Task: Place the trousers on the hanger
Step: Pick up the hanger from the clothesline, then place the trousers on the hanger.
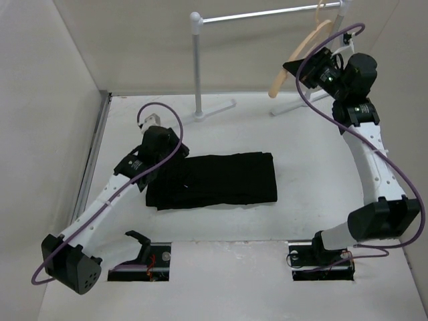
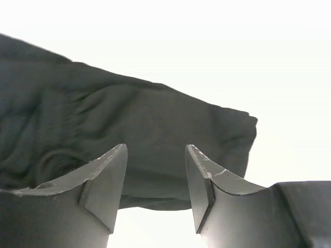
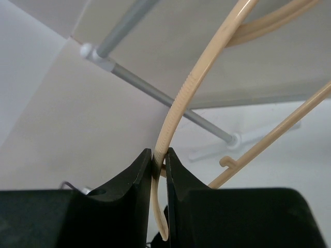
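Nearest, the left fingers (image 2: 111,170) stand parted with nothing between them, held well above the left end of the trousers (image 1: 217,179). The trousers lie folded flat in the middle of the desk (image 1: 314,174), between the two arms. In the left wrist view the dark cloth fills the gap beyond the fingertips, its folded edge just ahead. The tips do not touch the cloth. Judgement: the fingers are set apart to take the hanger from the right fingers; the garment must be lifted before it can be draped.

Farther back, the right fingers (image 3: 147,168) are clenched on the hanger (image 3: 181,103), pinching one sloped arm near its lower end. The thin tan strip rises out of the pinch. The hanger is up off the desk, beside the rack rail (image 1: 267,15) at the far right. Judgement: it is gripped there to take it off the rack and bring it to the left fingers. Trousers and hanger are well apart, and nothing hangs on the hanger yet.
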Action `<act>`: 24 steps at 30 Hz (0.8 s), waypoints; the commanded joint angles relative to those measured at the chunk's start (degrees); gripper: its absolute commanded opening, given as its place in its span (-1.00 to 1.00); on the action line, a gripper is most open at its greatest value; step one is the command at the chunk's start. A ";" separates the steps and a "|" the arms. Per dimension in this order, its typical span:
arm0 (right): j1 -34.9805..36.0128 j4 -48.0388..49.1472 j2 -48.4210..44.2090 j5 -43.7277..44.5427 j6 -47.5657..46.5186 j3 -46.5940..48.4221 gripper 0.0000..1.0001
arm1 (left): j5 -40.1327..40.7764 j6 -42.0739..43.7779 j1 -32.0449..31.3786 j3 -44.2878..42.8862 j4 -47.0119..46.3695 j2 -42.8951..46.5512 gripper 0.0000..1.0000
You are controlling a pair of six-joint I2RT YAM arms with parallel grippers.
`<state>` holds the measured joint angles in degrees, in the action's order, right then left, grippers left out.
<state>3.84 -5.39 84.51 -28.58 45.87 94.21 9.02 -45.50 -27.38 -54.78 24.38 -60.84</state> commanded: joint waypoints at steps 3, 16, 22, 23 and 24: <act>1.48 2.14 -6.89 0.19 -4.29 -12.46 -0.69 | -1.10 3.92 -3.77 -15.68 1.72 -5.51 -0.06; 14.48 -9.81 -29.91 11.43 -10.71 -45.06 -0.72 | -16.47 8.76 -19.68 -47.77 1.55 -36.70 0.07; 18.88 -13.33 -35.81 15.48 -10.10 -50.97 -0.72 | -19.13 8.23 -23.90 -51.30 0.58 -44.80 0.10; 19.32 -13.59 -36.34 15.57 -10.10 -51.49 -0.72 | -19.04 8.23 -24.17 -51.47 0.49 -45.59 0.09; 19.76 -13.77 -36.95 15.66 -9.92 -52.02 -0.72 | -18.86 8.06 -24.43 -51.65 0.49 -46.38 0.09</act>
<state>22.52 -20.18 49.78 -15.84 37.19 42.57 -8.23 -38.15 -51.24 -102.37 25.74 -108.57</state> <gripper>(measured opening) 0.197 0.545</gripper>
